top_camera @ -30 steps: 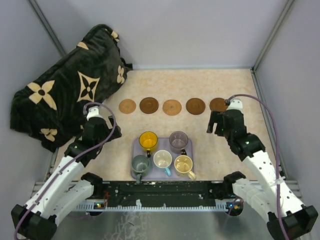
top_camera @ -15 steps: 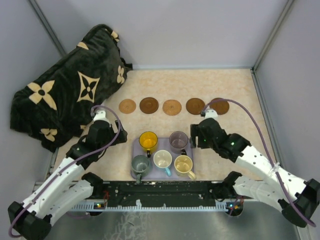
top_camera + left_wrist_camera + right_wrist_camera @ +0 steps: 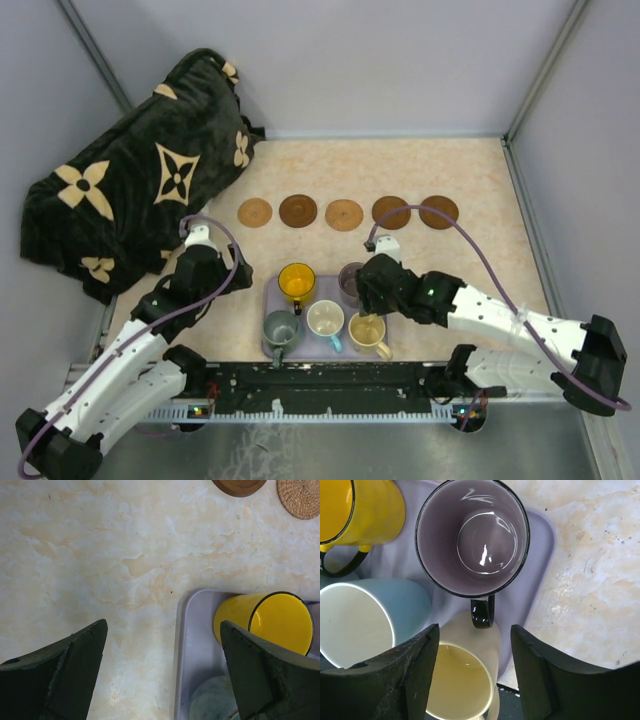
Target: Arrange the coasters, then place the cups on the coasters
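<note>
Five coasters lie in a row across the table: tan (image 3: pixel 255 212), brown (image 3: pixel 298 210), tan (image 3: pixel 344 214), brown (image 3: pixel 391 211), brown (image 3: pixel 438 211). The cups stand on a lavender tray (image 3: pixel 272 300): yellow (image 3: pixel 296 282), purple-grey (image 3: pixel 472 537), grey-green (image 3: pixel 281 328), white (image 3: pixel 325 318), cream (image 3: pixel 367 330). My right gripper (image 3: pixel 476 650) hovers open over the tray. The purple-grey cup's black handle (image 3: pixel 482 612) sits just ahead of its fingertips, the cream cup (image 3: pixel 465 680) below them. My left gripper (image 3: pixel 165 640) is wide open above the table just left of the tray, beside the yellow cup (image 3: pixel 270 622).
A black blanket with tan flower patterns (image 3: pixel 140 180) is bunched at the back left, reaching the table's left side. Grey walls close in the table on three sides. The arm bases and a black rail (image 3: pixel 330 380) line the near edge.
My right arm swung left from the rightmost coaster to over the tray, and its jaws narrowed. My left gripper shifted slightly toward the tray, still wide open.
</note>
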Motion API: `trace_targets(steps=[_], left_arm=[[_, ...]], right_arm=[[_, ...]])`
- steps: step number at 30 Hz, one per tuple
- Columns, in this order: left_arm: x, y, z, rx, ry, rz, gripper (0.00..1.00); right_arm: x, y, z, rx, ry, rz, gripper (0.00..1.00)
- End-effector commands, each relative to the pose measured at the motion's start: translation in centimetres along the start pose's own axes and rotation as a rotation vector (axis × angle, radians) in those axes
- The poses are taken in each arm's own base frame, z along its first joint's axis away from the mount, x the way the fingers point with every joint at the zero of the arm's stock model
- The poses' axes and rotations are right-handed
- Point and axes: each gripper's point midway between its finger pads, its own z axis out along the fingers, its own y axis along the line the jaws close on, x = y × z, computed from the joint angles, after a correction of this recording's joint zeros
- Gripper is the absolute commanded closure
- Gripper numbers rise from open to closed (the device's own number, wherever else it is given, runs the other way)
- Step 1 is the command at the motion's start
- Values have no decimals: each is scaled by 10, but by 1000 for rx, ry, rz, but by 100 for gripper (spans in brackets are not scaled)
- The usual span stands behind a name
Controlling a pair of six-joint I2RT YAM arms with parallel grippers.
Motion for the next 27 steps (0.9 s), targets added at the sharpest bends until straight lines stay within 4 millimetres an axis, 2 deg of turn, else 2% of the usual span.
trace_targets(steps=[1, 17, 27], left_arm=[[-1, 2, -3, 2, -24, -5, 0], [-3, 6, -4, -13, -39, -1, 0], [-5, 8, -2, -25, -49, 7, 0]], right_arm=[[-19, 20, -6, -51, -58, 42, 41], [-4, 12, 22, 34, -9, 21, 48], [2, -2, 34, 128, 6, 10, 49]])
